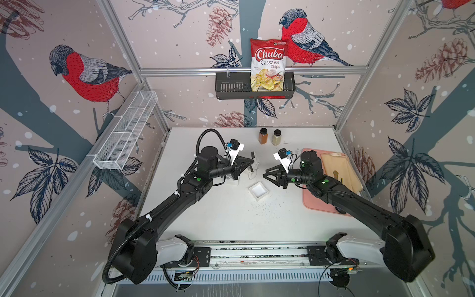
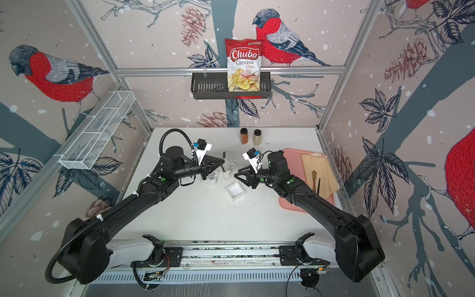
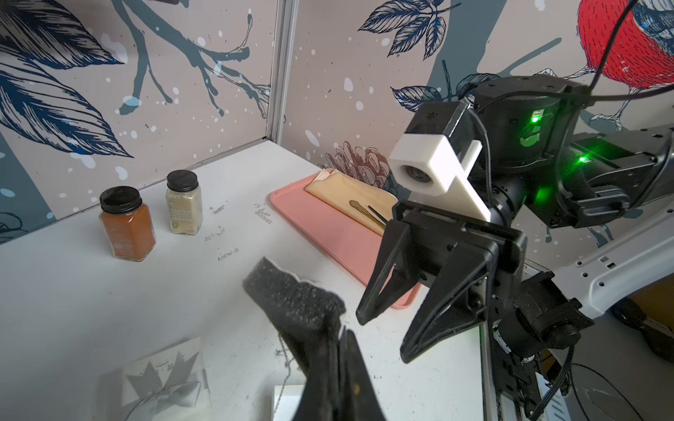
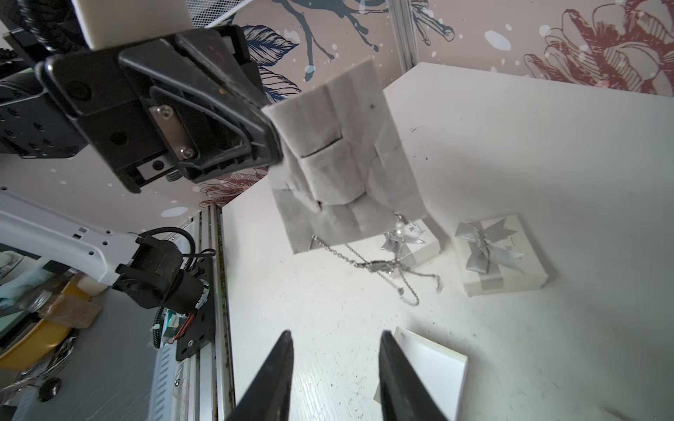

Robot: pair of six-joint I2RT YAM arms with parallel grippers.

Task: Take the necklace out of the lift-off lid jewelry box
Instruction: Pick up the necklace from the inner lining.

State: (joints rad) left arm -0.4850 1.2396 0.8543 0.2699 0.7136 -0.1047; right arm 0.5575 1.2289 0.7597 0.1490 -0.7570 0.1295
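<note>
My left gripper [image 3: 343, 331] is shut on one edge of a foam insert [image 4: 339, 164] and holds it above the table. The foam is grey on one face and dark on the other [image 3: 291, 295]. A silver necklace [image 4: 379, 264] hangs from the insert's lower edge, and its chain dangles above the table. The open white box base [image 1: 258, 190] lies empty below, between the arms. A white lid with a silver bow [image 4: 499, 255] rests on the table behind it. Another bowed white piece [image 4: 408, 240] is partly hidden by the foam. My right gripper [image 4: 333, 333] is open and empty, facing the insert.
Two spice jars [image 1: 270, 136] stand at the back of the table. A pink tray [image 1: 312, 203] with a folded cloth and a spoon lies under the right arm. A chips bag [image 1: 268, 64] sits in a black wall basket, and a white wire basket [image 1: 126, 131] hangs on the left wall.
</note>
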